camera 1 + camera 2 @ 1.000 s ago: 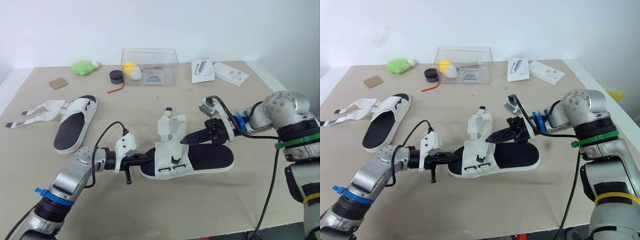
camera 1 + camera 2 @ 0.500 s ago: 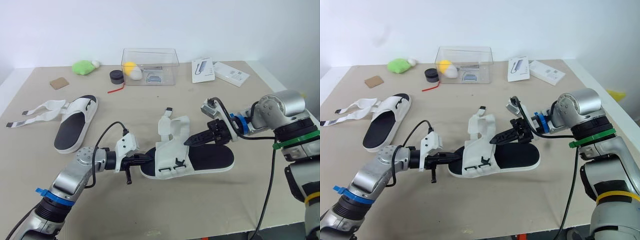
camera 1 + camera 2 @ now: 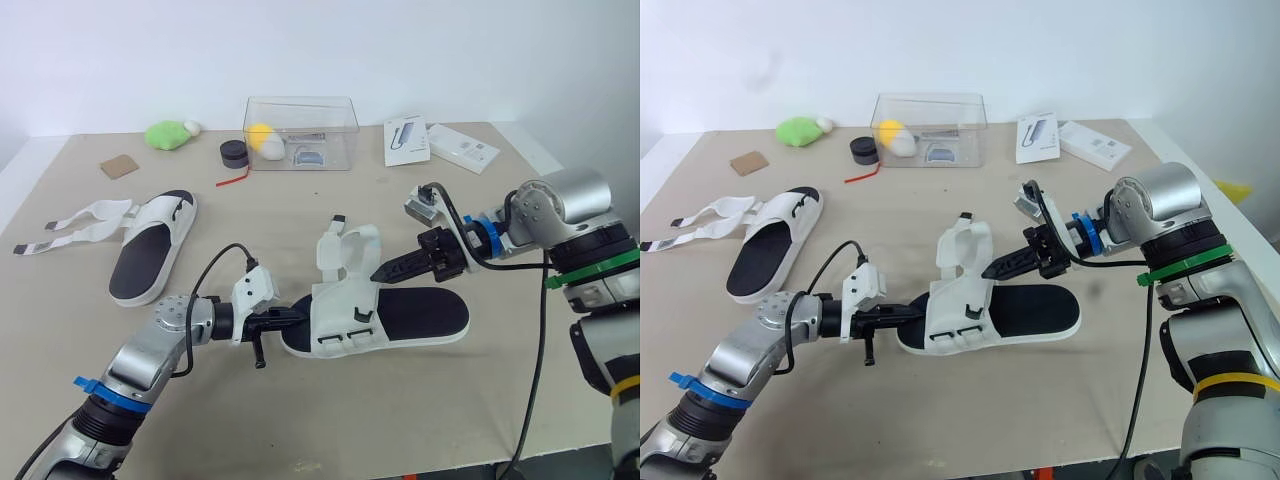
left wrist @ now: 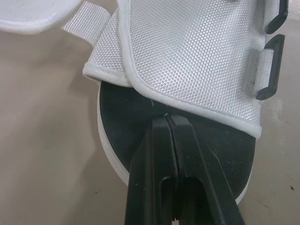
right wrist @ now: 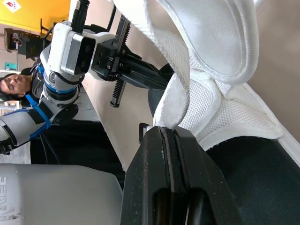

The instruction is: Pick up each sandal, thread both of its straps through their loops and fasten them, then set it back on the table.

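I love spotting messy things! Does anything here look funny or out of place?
Yes. The left sandal lies with both straps flopped out flat on the table, undone. The middle sandal has a strap standing up, unfastened too. Nothing looks spilled or broken.

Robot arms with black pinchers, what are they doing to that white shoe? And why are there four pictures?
It is a robot with two arms. Two pictures come from cameras in its head, looking down at the table. The other two come from a small camera on each wrist, so everything looks very close. Each arm ends in a hand with two black fingers. The left hand is shut on the toe end of the near sandal. The right hand pinches one white strap of that sandal. A second sandal lies to the left, its straps loose. At the back are a clear box, a green toy and white packets.
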`<move>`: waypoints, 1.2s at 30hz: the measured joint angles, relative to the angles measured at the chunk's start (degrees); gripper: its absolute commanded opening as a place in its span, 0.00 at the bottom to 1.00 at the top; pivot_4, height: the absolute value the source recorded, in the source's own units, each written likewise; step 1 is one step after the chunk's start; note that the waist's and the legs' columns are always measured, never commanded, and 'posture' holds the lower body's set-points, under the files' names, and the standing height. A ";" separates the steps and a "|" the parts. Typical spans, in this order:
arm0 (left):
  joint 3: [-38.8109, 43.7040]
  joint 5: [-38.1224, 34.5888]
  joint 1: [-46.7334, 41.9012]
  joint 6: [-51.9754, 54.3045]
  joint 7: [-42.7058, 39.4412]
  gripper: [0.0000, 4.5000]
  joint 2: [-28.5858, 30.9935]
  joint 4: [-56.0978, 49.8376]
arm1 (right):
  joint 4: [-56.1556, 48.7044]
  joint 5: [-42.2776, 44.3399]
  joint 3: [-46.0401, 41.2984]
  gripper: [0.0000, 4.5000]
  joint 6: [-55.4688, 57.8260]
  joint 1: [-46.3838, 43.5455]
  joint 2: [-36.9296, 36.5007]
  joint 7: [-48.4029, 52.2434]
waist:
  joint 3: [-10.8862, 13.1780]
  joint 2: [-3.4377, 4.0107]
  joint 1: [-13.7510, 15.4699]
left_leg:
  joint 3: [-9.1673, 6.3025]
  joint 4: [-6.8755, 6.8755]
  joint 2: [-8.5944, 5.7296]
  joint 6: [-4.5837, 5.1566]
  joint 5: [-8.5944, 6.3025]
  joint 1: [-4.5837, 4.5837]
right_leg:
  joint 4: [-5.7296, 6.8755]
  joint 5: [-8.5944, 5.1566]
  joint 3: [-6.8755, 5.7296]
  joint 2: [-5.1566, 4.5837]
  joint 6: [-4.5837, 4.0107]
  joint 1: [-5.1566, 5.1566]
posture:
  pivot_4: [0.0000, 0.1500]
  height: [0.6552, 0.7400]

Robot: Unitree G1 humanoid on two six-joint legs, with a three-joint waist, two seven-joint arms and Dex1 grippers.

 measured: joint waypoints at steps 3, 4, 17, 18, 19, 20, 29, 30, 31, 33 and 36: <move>-0.01 0.00 0.01 0.00 0.26 0.00 -0.05 0.01 | -0.39 -0.23 0.00 0.01 0.30 0.00 0.00 0.45 | 0.00 0.00 0.00 | 0.00 0.03 0.00 0.00 0.00 0.00 | 0.02 0.02 0.00 0.00 -0.01 0.00 | 1.00 1.00; -0.01 0.01 0.01 0.00 0.28 0.00 -0.05 0.02 | -0.46 -0.25 0.00 0.01 0.32 0.00 0.02 0.51 | 0.00 0.00 0.00 | 0.00 0.04 0.01 0.00 0.00 0.00 | 0.02 0.03 0.00 0.01 -0.01 0.00 | 1.00 1.00; -0.03 0.42 0.01 -0.03 0.50 0.00 -0.75 0.05 | -4.35 -0.04 -0.02 0.01 2.57 1.80 0.46 0.57 | 0.00 0.01 0.00 | -0.01 0.14 0.01 0.00 0.00 -0.02 | 0.04 0.05 0.00 0.00 0.01 0.02 | 1.00 1.00; -0.03 0.43 0.01 -0.03 0.53 0.00 -0.79 0.05 | -4.41 -0.02 -0.03 0.01 2.57 1.80 0.46 0.47 | 0.00 0.01 0.00 | -0.01 0.14 0.01 0.00 0.00 -0.01 | 0.04 0.05 0.00 0.01 0.01 0.02 | 1.00 1.00; -0.04 0.44 0.02 -0.03 0.58 0.00 -0.83 0.05 | -4.49 -0.02 -0.02 0.01 2.57 1.80 0.46 0.38 | 0.00 0.01 0.00 | -0.01 0.14 0.01 0.00 0.00 -0.01 | 0.04 0.05 0.00 0.01 0.01 0.02 | 1.00 1.00; -0.03 0.45 0.04 -0.03 0.63 0.00 -0.84 0.04 | -4.56 -0.02 -0.02 0.01 2.58 1.80 0.46 0.35 | 0.00 0.01 0.00 | -0.01 0.14 0.01 0.00 0.00 -0.01 | 0.04 0.05 -0.01 0.01 0.01 0.02 | 1.00 1.00; -0.03 0.45 0.37 -0.05 1.11 0.00 -1.00 -0.20 | -9.18 -0.22 2.34 0.01 0.72 2.17 -0.52 1.19 | -0.01 0.02 0.00 | -0.02 0.14 0.01 0.00 0.00 -0.02 | 0.04 0.04 -0.01 0.00 0.01 0.02 | 1.00 1.00; -0.04 0.44 0.38 -0.05 1.19 0.00 -1.04 -0.21 | -9.69 -0.33 2.91 0.01 0.15 2.24 -0.66 1.44 | -0.01 0.02 0.00 | -0.02 0.14 0.01 0.00 0.00 -0.02 | 0.04 0.04 -0.01 0.00 0.01 0.02 | 1.00 1.00; -0.07 0.44 0.38 -0.05 1.27 0.00 -1.08 -0.22 | -10.28 -0.62 3.71 0.01 -0.55 2.25 -0.93 1.81 | -0.01 0.02 0.00 | -0.02 0.14 0.00 0.00 0.00 -0.02 | 0.04 0.04 -0.02 0.00 0.01 0.02 | 1.00 1.00; -0.09 0.45 0.38 -0.06 1.35 0.00 -1.14 -0.21 | -11.29 -1.19 4.73 0.01 -2.08 2.32 -1.33 2.69 | -0.01 0.02 0.01 | -0.02 0.15 0.00 0.00 0.00 -0.02 | 0.04 0.04 -0.01 -0.01 0.02 0.02 | 1.00 1.00; -0.15 0.45 0.37 -0.07 1.52 0.00 -1.28 -0.22 | -12.14 -2.17 6.27 0.01 -4.25 2.32 -1.57 3.99 | -0.01 0.02 0.00 | -0.02 0.15 0.00 0.00 0.00 -0.01 | 0.04 0.04 -0.01 0.00 0.02 0.03 | 1.00 1.00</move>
